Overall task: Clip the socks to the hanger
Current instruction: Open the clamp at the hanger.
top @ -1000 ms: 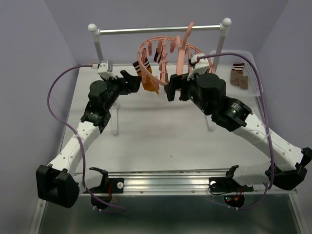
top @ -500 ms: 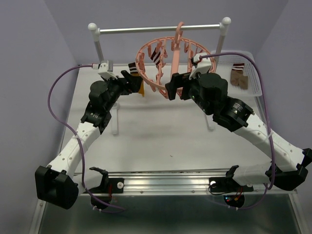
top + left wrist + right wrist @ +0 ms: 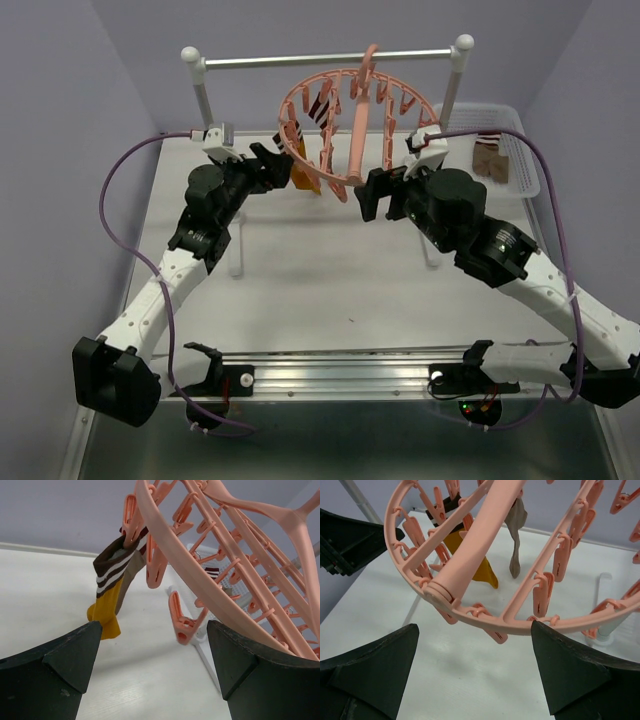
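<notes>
While a mustard-and-brown sock [image 3: 107, 595] and a brown one [image 3: 516, 555] are hanging from clips on the hanger [image 3: 350, 110], itself hooked over the rail [image 3: 300, 62], the left tool [image 3: 270, 165] and right tool [image 3: 372, 195] are standing spread and empty beside its ring. More socks [image 3: 490, 158] are lying in the white basket [image 3: 525, 140], so the job is looking partly done.

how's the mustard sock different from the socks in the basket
The mustard sock hangs by its cuff from a clip on the hanger; the basket socks lie flat in the white basket, unclipped. The mustard sock has a mustard-orange part below the cuff; the basket socks look plain brown there. Both have dark and white striped cuffs.
</notes>
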### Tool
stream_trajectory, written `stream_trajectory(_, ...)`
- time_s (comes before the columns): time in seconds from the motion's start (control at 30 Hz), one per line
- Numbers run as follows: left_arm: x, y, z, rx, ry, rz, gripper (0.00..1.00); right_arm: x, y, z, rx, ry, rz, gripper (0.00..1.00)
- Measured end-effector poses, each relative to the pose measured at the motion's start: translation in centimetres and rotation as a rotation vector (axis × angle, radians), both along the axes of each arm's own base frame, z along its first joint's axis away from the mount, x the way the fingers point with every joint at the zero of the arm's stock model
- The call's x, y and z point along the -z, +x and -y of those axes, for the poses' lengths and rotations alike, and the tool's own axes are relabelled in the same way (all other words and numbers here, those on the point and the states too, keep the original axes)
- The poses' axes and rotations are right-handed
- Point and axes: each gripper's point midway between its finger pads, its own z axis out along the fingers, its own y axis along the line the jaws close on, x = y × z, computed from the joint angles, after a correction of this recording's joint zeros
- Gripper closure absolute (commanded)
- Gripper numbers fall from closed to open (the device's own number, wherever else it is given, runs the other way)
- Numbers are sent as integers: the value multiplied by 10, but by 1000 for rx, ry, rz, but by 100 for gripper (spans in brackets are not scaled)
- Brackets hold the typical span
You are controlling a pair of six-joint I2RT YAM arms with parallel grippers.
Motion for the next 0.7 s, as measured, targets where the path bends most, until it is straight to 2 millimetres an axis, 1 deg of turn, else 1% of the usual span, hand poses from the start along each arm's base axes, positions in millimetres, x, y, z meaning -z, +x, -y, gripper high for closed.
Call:
stream_trajectory(0.17,0,4,-4,-31,-1,1,1,0,-9,17,15,-5,22,0)
stream_trajectory(0.33,0,6,-8,-55,5,5,1,-2,-17,41,71,11,43,0)
stream_trajectory(0.47,1,6,-9,-60,15,5,1,4,-21,57,113,-2,48,0)
stream_trajectory(0.57,3,6,-11,-67,24,-2,1,11,-19,64,132,-72,56,0)
stream_trajectory(0.7,1,2,-16,-84,35,-1,1,13,-14,67,124,-197,88,0)
